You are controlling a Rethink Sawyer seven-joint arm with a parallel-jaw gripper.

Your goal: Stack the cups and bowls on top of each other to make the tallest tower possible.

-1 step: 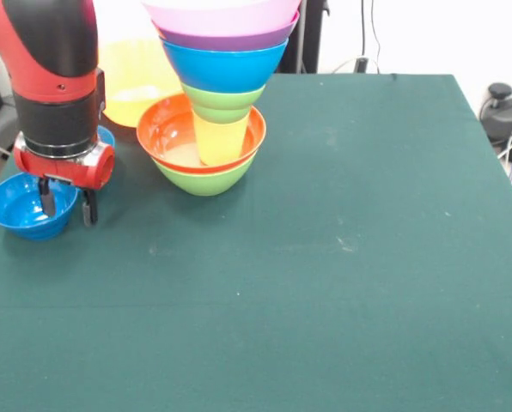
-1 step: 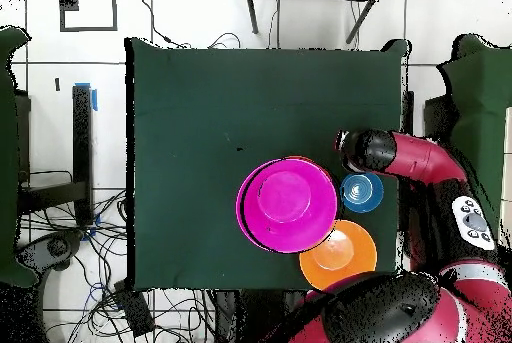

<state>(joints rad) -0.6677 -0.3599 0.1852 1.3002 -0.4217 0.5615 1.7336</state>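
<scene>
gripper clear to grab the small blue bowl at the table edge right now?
Probably yes. The gripper hangs open right at the small blue bowl, one finger inside the rim, the other outside. Nothing sits between them; the tower stands off to the side.

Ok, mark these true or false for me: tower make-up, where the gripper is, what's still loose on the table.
1. The tower has a pink bowl on top. True.
2. The yellow cup lies on its side beside the tower. False: it stands in the red-orange bowl, within the tower.
3. The gripper is at the small blue bowl. True.
4. The gripper holds a green bowl. False: it holds no green bowl.
5. The orange bowl tops the tower. False: it sits beside it.
</scene>
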